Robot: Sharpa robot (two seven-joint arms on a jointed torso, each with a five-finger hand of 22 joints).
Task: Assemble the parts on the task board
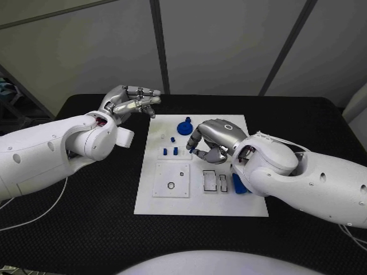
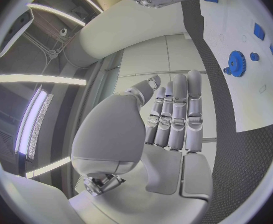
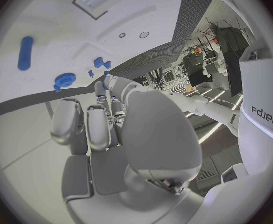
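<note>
The white task board [image 1: 200, 197] lies in the middle of the black table. A blue gear [image 1: 185, 125] stands near its far edge, with small blue pegs [image 1: 164, 152] in front of it. My right hand [image 1: 210, 140] hovers over the board beside the pegs, fingers bent down. Its thumb [image 3: 114, 84] reaches toward small blue pieces [image 3: 99, 62] and the gear [image 3: 64, 79]; whether it pinches one is hidden. My left hand [image 1: 132, 102] hangs raised off the board's far left corner, fingers [image 2: 173, 119] side by side, holding nothing. The gear [image 2: 237, 63] lies to the right of them and nearer.
A longer blue part [image 1: 239, 183] lies at the board's right edge, half under my right forearm. Rectangular recesses [image 1: 210, 179] and a square plate with a small ring [image 1: 171, 180] take up the board's near half. Black table [image 1: 84, 229] surrounds it.
</note>
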